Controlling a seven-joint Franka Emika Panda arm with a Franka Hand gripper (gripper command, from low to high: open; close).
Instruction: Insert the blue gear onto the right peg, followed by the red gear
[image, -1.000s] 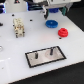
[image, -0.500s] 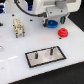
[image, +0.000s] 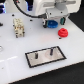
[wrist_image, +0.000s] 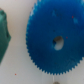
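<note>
The blue gear (image: 51, 23) lies flat on the white table at the back, partly hidden under my gripper (image: 52, 20). It fills the wrist view, where the blue gear (wrist_image: 54, 42) shows its teeth and centre hole with no finger on it. My gripper hangs just above it, and its dark fingers look spread to either side of the gear. The red gear (image: 63, 33) sits on the table just toward the exterior view's right of the blue one. The grey plate (image: 46, 61) lies nearer the front, with the right peg (image: 50, 50) standing bare.
The plate's twin pin (image: 37, 54) stands toward the exterior view's left. A beige block (image: 18, 26) sits at the back left. One of my gripper's fingers shows close beside the blue gear in the wrist view.
The arm has come lower over the blue gear. The gears and the plate have stayed where they were.
</note>
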